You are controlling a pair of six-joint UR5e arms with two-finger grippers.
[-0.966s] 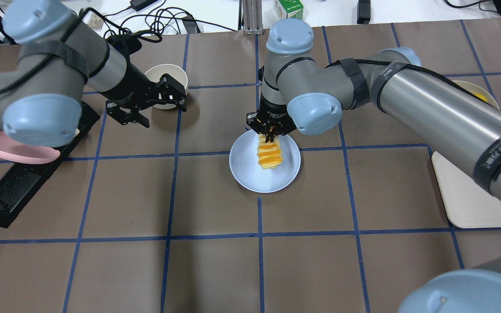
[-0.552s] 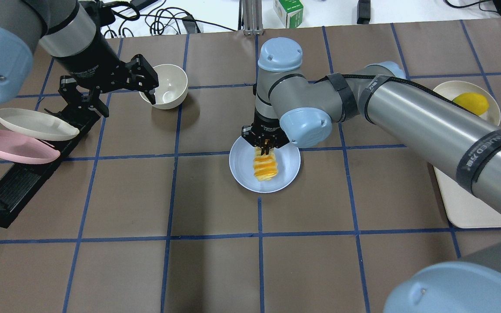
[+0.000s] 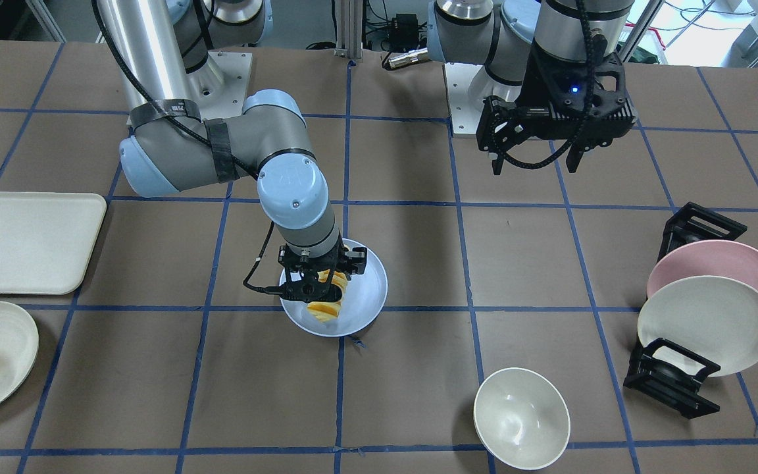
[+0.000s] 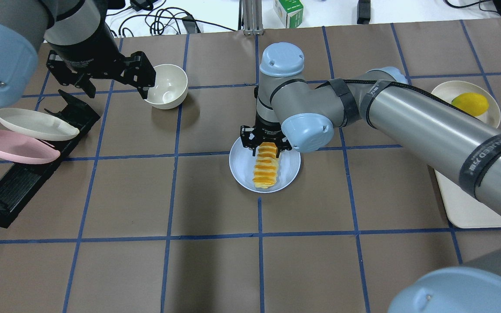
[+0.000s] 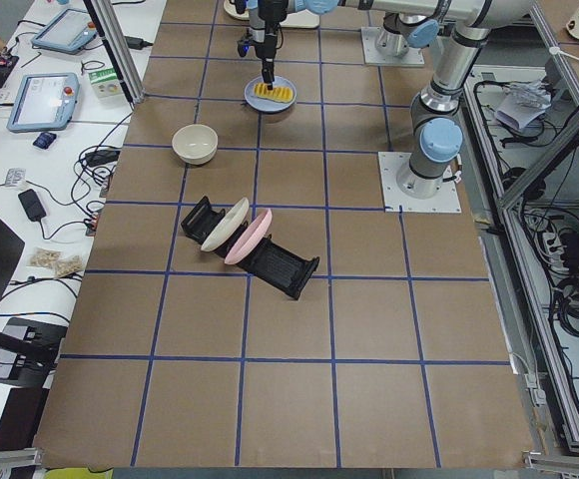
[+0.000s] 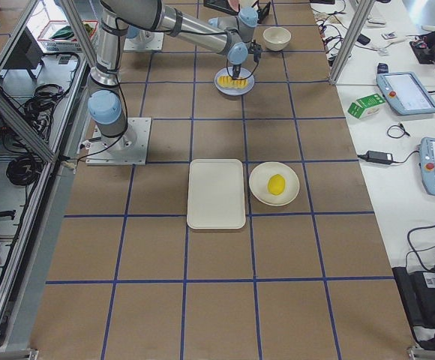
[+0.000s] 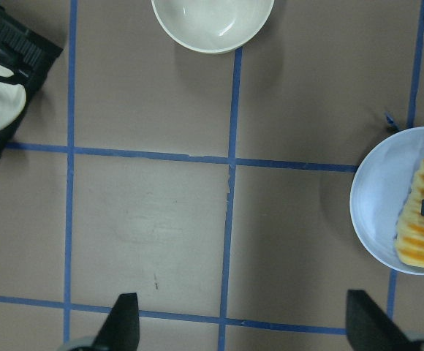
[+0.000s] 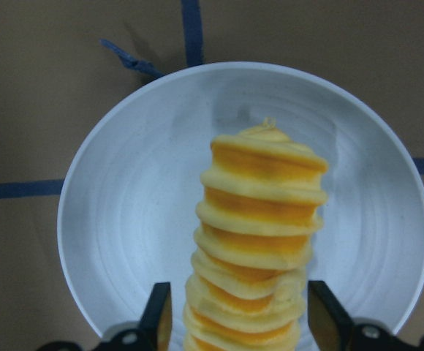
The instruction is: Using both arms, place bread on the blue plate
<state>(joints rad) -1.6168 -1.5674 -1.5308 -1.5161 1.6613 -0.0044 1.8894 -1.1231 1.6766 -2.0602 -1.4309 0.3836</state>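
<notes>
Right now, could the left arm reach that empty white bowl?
Probably yes. The left hand hangs open and empty, the bowl sits close by with nothing between them, and the right arm is off at the blue plate.

The bread (image 8: 256, 234) runs off the right wrist view's lower edge; overhead, the right gripper (image 4: 266, 151) apparently covers its far end.

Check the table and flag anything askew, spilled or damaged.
Nothing serious. The bread lies whole inside the blue plate, with the right gripper open astride one end. The only oddity is a frayed scrap of blue tape that sticks out from the grid line beside the plate.
</notes>
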